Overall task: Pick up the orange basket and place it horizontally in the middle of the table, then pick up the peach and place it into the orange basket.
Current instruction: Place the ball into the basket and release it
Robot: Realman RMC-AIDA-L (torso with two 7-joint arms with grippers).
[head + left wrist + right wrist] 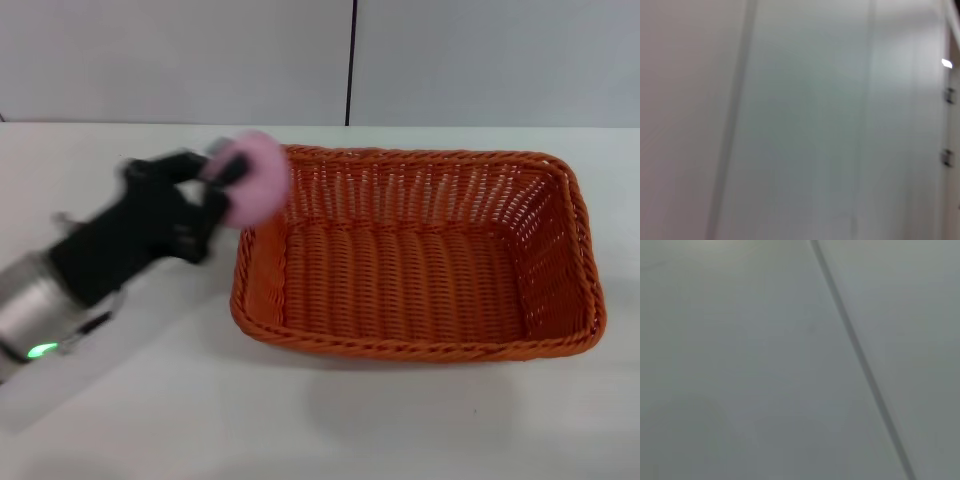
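The orange basket [420,255] lies lengthwise across the middle of the white table [330,420], its inside bare. The pink peach [252,178] hangs in the air at the basket's left rim, near the far left corner. My left gripper [225,185] is shut on the peach, with the black arm reaching in from the lower left. The right gripper is not in the head view. Both wrist views show only pale wall panels.
A grey wall with a dark vertical seam [351,60] stands behind the table. White tabletop stretches in front of the basket and to its left under my left arm.
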